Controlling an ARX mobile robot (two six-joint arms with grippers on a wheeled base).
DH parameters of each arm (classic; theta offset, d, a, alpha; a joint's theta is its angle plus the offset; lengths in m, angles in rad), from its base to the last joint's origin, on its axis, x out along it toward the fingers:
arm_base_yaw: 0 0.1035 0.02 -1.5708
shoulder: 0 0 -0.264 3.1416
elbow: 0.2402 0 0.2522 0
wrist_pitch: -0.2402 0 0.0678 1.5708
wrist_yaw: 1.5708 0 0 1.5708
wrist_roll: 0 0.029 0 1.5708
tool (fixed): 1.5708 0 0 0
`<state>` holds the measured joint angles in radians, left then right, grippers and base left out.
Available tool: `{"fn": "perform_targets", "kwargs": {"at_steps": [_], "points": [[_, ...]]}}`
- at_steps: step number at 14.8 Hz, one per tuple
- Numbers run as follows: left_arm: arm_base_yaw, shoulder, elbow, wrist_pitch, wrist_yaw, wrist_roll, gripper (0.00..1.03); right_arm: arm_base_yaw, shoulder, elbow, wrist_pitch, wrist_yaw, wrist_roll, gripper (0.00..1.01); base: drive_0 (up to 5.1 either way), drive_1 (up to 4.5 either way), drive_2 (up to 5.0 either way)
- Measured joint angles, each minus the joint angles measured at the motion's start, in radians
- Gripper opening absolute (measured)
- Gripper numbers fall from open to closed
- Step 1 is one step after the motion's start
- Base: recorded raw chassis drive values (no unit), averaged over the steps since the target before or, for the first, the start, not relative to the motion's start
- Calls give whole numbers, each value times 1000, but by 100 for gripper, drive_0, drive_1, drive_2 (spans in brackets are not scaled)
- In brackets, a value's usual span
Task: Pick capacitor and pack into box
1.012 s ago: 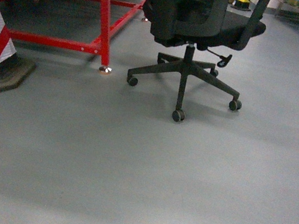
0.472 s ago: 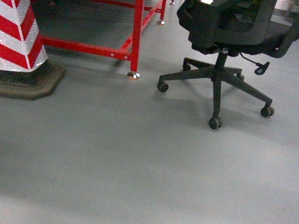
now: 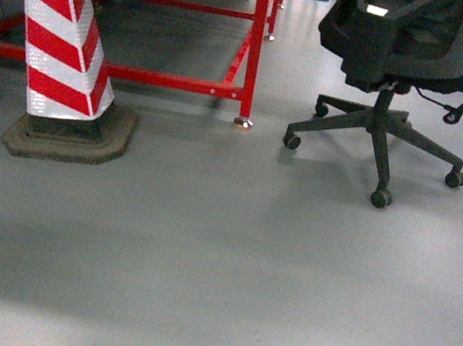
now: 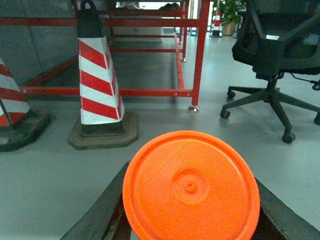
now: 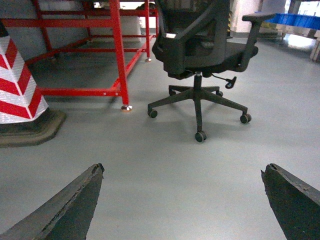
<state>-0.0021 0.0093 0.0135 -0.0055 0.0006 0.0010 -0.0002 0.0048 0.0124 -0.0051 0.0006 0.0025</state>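
Note:
The capacitor [image 4: 191,186] fills the bottom of the left wrist view, its round orange top facing the camera. My left gripper [image 4: 190,200] is shut on it, with a dark finger pressed against each side. In the right wrist view my right gripper [image 5: 182,172] stands wide open over bare grey floor, nothing between its fingers. The box is out of view. Neither gripper shows in the head view.
A red-and-white striped cone [image 3: 61,44] on a dark base stands at the left. Behind it is a red metal frame [image 3: 254,47]. A black office chair [image 3: 395,85] on castors stands at the right. Grey floor [image 3: 214,269] spreads in front.
In the head view everything has slid to the right: the cone has come fully in from the left and the chair has shifted toward the right edge.

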Motion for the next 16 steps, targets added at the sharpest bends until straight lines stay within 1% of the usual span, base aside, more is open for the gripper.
{"fn": "perform_targets", "kwargs": {"at_steps": [16], "points": [[0, 0, 0, -2, -1, 0, 44, 0, 0, 0, -2, -1, 0, 98, -503, 246, 246]]}}
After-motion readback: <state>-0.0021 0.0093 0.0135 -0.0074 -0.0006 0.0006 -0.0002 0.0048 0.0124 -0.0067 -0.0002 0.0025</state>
